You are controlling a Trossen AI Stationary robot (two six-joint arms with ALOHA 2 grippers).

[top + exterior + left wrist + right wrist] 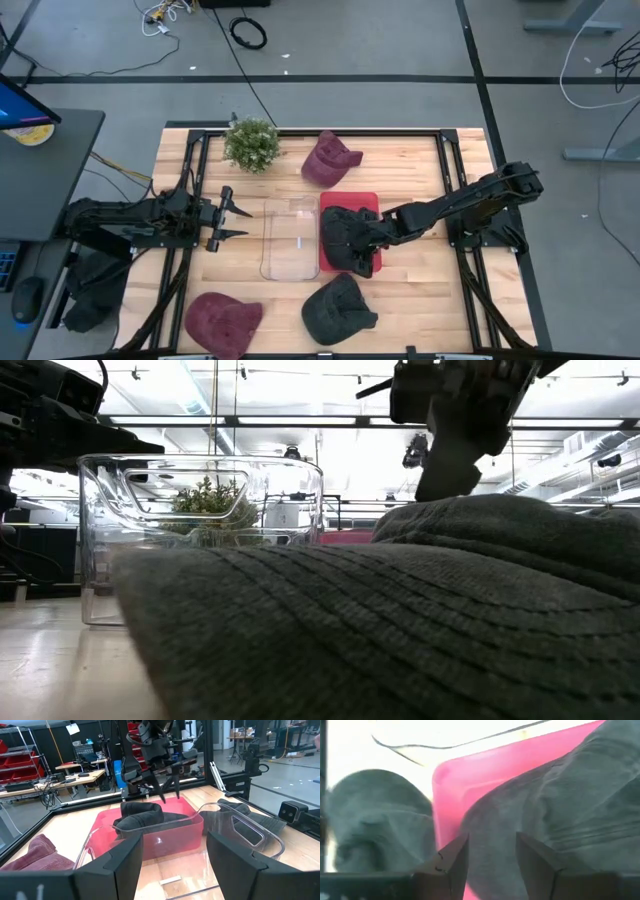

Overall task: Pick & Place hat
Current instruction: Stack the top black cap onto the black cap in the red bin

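Note:
A dark grey hat (345, 242) lies in a red tray (360, 203) at the table's middle; it also shows in the left wrist view (142, 816) and the right wrist view (560, 805). My right gripper (370, 238) is open and points down right over this hat's crown, its fingers (164, 792) spread. A second dark grey hat (340, 308) rests on the table near the front edge and fills the low view (400, 620). My left gripper (238, 222) waits open, left of a clear container (290, 238). My right gripper comes at the dark grey hat's crown (495, 820) from above, slanting in from the table's right. Its open fingertips (457, 852) stand close over the fabric. I cannot tell whether they touch it. The hat lies in the tray.
Two maroon hats lie on the table, one at the far middle (330, 158) and one at the near left (222, 322). A small potted plant (251, 143) stands at the far side. The clear container (235, 827) sits against the tray's left side.

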